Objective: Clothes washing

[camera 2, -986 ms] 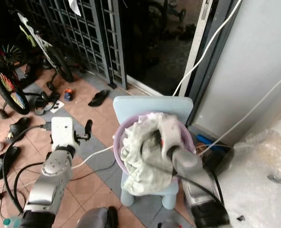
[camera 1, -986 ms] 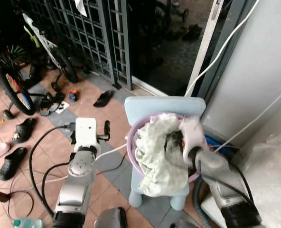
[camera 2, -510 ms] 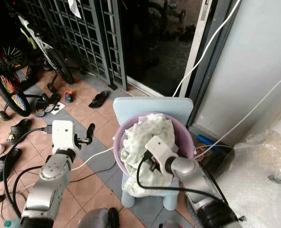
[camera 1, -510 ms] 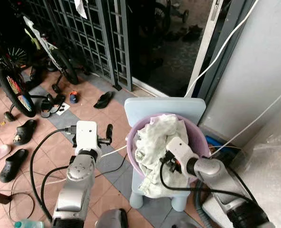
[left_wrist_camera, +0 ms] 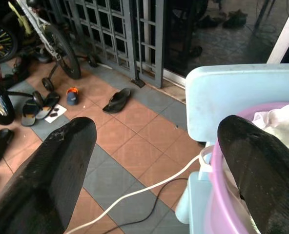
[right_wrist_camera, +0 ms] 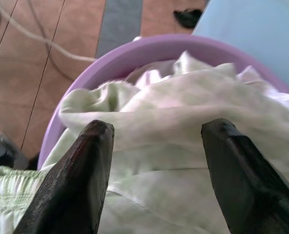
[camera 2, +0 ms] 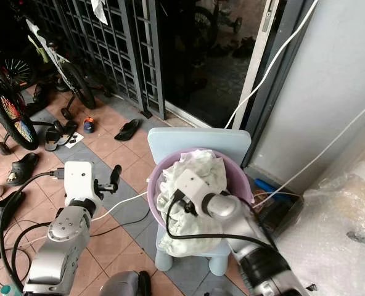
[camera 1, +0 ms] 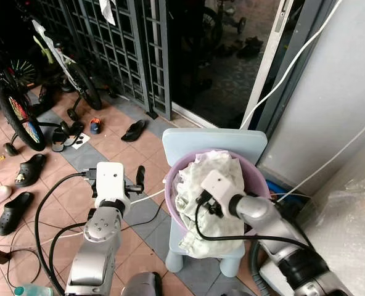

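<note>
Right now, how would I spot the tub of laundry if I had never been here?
Look for the pale blue child's chair by the dark doorway. On its seat sits a round lilac basin, heaped with pale green and white clothes spilling over its front. Nothing else nearby is purple; sandals and bicycles lie around.

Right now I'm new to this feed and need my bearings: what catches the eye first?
A purple basin heaped with pale green clothes sits on a light blue chair in the middle, some cloth spilling over the front. The right gripper hangs over the heap, fingers open, while the left gripper waits open beside the chair. Bicycles and sandals crowd the tiled floor at left.
</note>
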Robot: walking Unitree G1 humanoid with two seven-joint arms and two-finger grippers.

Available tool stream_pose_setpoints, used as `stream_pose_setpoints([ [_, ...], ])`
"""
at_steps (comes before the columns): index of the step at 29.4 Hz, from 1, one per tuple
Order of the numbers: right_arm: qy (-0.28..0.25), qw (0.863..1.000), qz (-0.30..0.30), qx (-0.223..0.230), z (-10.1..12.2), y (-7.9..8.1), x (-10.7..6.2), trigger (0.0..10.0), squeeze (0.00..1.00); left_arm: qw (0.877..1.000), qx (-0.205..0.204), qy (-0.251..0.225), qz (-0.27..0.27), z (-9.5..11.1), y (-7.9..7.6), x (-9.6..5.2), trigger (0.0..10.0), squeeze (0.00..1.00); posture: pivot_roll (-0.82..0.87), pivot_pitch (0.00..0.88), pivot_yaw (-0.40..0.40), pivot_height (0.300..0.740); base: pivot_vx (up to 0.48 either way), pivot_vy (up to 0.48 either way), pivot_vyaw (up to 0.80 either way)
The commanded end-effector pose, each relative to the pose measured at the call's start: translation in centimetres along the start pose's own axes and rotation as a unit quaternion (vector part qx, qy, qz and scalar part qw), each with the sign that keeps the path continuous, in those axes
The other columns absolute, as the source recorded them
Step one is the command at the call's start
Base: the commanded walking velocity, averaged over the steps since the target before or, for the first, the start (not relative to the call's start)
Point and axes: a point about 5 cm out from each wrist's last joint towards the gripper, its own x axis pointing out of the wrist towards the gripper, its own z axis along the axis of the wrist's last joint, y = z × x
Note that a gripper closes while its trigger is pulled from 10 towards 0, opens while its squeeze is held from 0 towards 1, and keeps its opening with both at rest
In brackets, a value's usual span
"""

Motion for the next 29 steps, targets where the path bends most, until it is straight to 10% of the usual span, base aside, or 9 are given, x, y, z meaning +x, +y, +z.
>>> stream_pose_setpoints([
  [1, 0.002, 1.0, -0.011, -0.013, 0.2, -0.5, 0.1, 10.0, 1.0, 1.0, -0.002, 0.004, 0.008, 0.1, 0.1, -0.2, 10.0, 0.0, 0.05, 0.029, 0.011, 0.74, 0.0, 0.0, 0.0],
  [14, 0.058, 0.997, -0.032, -0.045, -1.5, -1.0, 2.1, 10.0, 1.0, 0.997, -0.056, 0.026, 0.044, 1.2, -0.4, -3.7, 10.0, 0.0, 0.12, 0.176, -0.062, 0.74, 0.0, 0.0, 0.0],
  [15, 0.061, 0.997, -0.029, -0.037, -1.8, -0.8, 2.3, 8.0, 1.0, 0.997, -0.06, 0.029, 0.046, 1.3, -0.5, -4.0, 10.0, 0.0, 0.12, 0.184, -0.067, 0.74, 0.0, 0.0, 0.0],
  [17, 0.062, 0.997, -0.023, -0.027, -2.0, -0.5, 2.5, 0.0, 1.0, 0.996, -0.062, 0.031, 0.048, 1.5, -0.5, -4.3, 10.0, 0.0, 0.13, 0.201, -0.076, 0.74, 0.0, 0.0, 0.0],
  [19, 0.056, 0.998, -0.021, -0.016, -2.0, -0.4, 2.7, 0.0, 1.0, 0.996, -0.065, 0.032, 0.055, 1.7, -0.4, -4.7, 10.0, 0.0, 0.13, 0.212, -0.083, 0.74, 0.0, 0.0, 0.0],
  [20, 0.051, 0.998, -0.022, -0.007, -1.9, -0.4, 2.8, 0.0, 0.62, 0.996, -0.067, 0.032, 0.056, 1.8, -0.4, -4.8, 10.0, 0.0, 0.13, 0.223, -0.089, 0.74, 0.0, 0.0, 0.0],
  [21, 0.049, 0.998, -0.024, 0.002, -1.8, -0.4, 2.9, 0.0, 0.0, 0.996, -0.068, 0.033, 0.057, 1.8, -0.4, -5.0, 10.0, 0.0, 0.13, 0.226, -0.091, 0.74, 0.0, 0.0, 0.0],
  [29, 0.034, 0.997, -0.053, 0.044, -1.2, -0.9, 3.5, 0.0, 0.0, 0.996, -0.053, 0.052, 0.045, 1.2, -0.4, -6.0, 10.0, 0.0, 0.13, 0.252, -0.095, 0.74, 0.0, 0.0, 0.0],
])
